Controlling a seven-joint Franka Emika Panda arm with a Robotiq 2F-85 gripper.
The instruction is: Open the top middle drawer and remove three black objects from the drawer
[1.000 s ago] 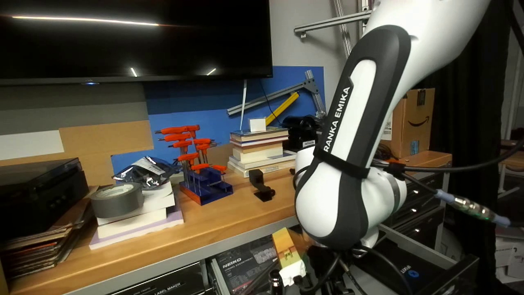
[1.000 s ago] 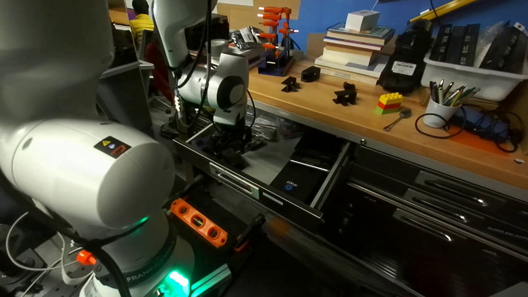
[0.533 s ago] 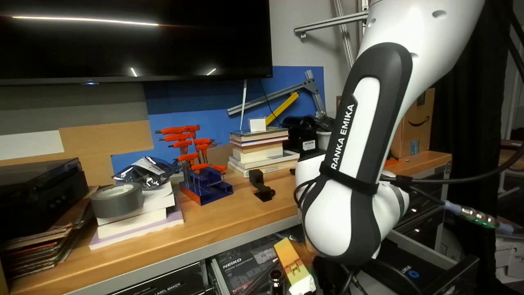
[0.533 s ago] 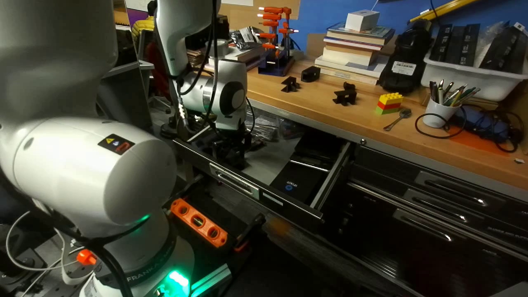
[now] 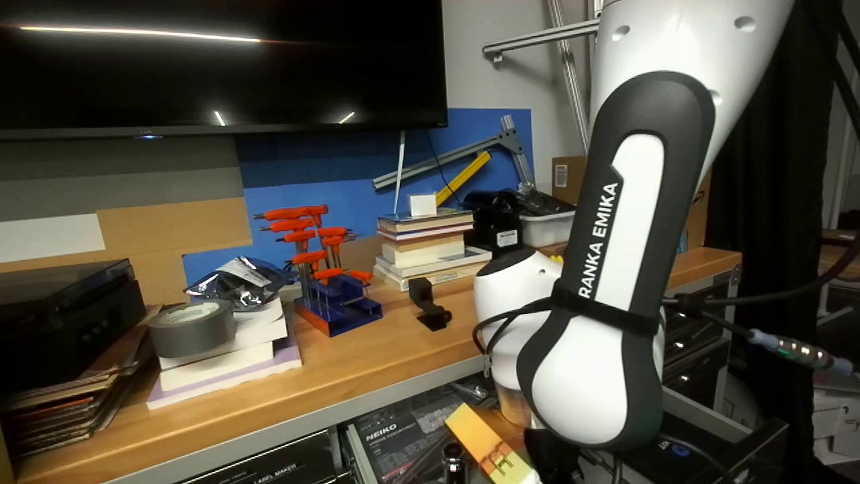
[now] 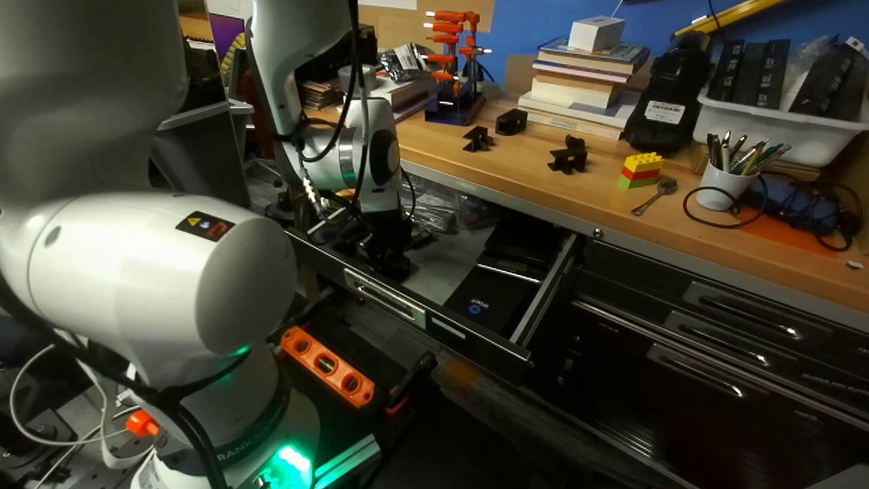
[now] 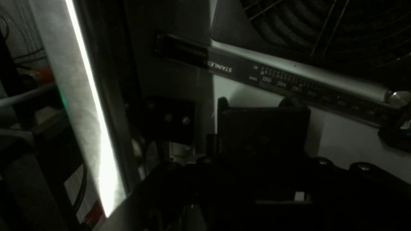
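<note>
The top middle drawer (image 6: 448,327) stands pulled out, and my gripper (image 6: 388,261) is down inside it near its front. In the wrist view a chunky black object (image 7: 263,134) fills the space between the jaws of my gripper (image 7: 260,154); the picture is too dark to show whether both fingers press on it. A black piece with screws (image 7: 170,120) lies left of it by the drawer wall. Small matte-black objects rest on the bench: one near the tool rack (image 6: 511,122), one just before it (image 6: 478,139), and more to the right (image 6: 569,159).
The drawer also holds a caliper (image 7: 257,73), a fan-like grille (image 7: 314,25) and a flat black box (image 6: 499,292). A yellow piece (image 5: 487,444) shows beside my wrist. On the bench (image 6: 597,185) are books (image 6: 577,92), toy bricks (image 6: 640,170) and a pen cup (image 6: 725,187).
The arm has swung and turned at the wrist, shifting the gripper slightly within the drawer. The yellow piece has moved down and right in an exterior view. The bench objects have stayed put.
</note>
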